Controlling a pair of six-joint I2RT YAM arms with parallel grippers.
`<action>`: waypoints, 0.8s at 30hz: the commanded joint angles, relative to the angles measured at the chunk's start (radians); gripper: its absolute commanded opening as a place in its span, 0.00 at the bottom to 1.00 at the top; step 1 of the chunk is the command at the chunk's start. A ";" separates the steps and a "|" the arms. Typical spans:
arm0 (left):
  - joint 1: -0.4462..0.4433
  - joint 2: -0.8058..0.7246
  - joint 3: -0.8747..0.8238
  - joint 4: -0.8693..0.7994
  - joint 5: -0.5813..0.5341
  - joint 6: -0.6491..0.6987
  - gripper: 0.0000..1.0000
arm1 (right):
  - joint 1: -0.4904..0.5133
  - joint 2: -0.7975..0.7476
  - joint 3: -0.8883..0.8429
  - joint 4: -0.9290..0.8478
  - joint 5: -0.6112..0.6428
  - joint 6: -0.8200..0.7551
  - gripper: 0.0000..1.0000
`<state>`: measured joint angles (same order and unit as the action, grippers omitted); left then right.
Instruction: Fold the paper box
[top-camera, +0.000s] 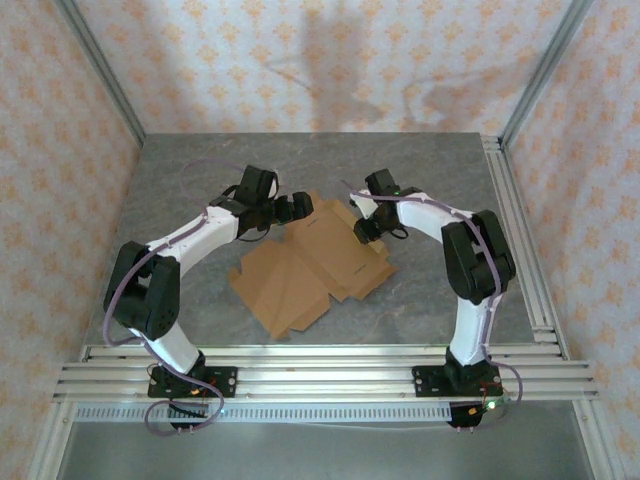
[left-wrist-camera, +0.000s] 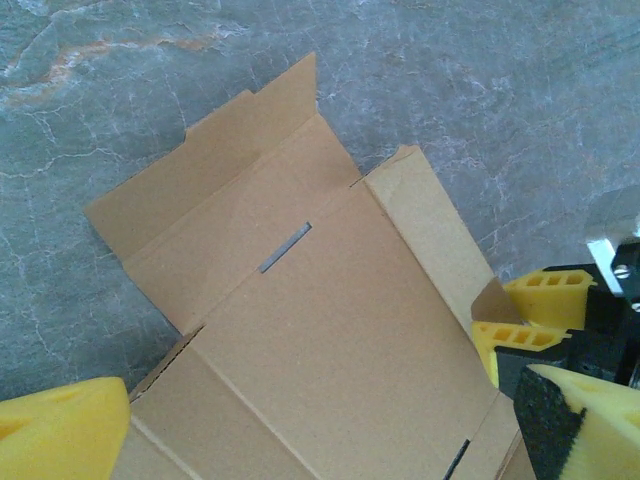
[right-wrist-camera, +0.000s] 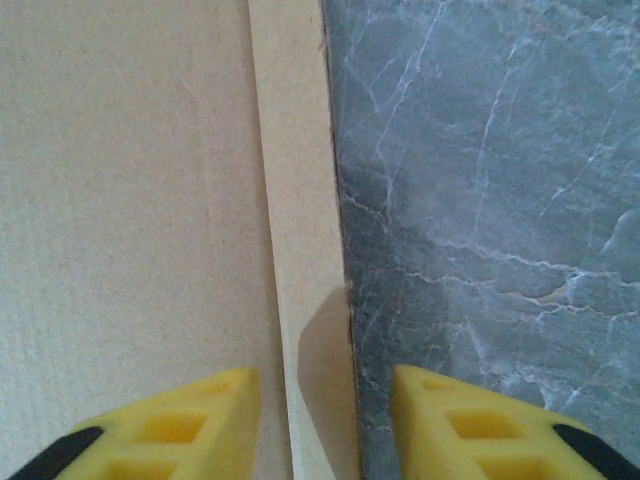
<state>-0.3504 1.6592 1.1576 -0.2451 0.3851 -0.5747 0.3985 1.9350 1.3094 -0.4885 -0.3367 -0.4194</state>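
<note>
On the counter (top-camera: 200, 190), seen from above, the paper box (top-camera: 300, 270) lies a flat creased sheet; left end effector (top-camera: 298, 207) at its far edge, right end effector (top-camera: 362, 230) at its far-right edge. Left wrist: jaws wide apart over the sheet. Right wrist: fingers (right-wrist-camera: 190, 425) apart, astride the box's side flap (right-wrist-camera: 300, 180), clamping nothing. Folding's barely begun, I'd say; next, close on that flap and lift it.

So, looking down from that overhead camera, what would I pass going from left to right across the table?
left arm → paper box → right arm → aluminium rails
</note>
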 joint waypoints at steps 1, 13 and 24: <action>0.012 -0.036 0.023 -0.028 0.003 0.022 1.00 | 0.000 0.018 0.039 -0.047 0.019 -0.020 0.34; 0.013 -0.035 0.025 -0.031 0.008 0.022 1.00 | -0.001 0.041 0.038 -0.073 0.007 -0.053 0.23; 0.013 -0.047 0.018 -0.040 -0.013 0.026 1.00 | 0.001 -0.008 0.014 -0.041 0.055 -0.061 0.00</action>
<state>-0.3504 1.6573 1.1576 -0.2584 0.3847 -0.5743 0.3985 1.9625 1.3243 -0.5232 -0.3332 -0.4717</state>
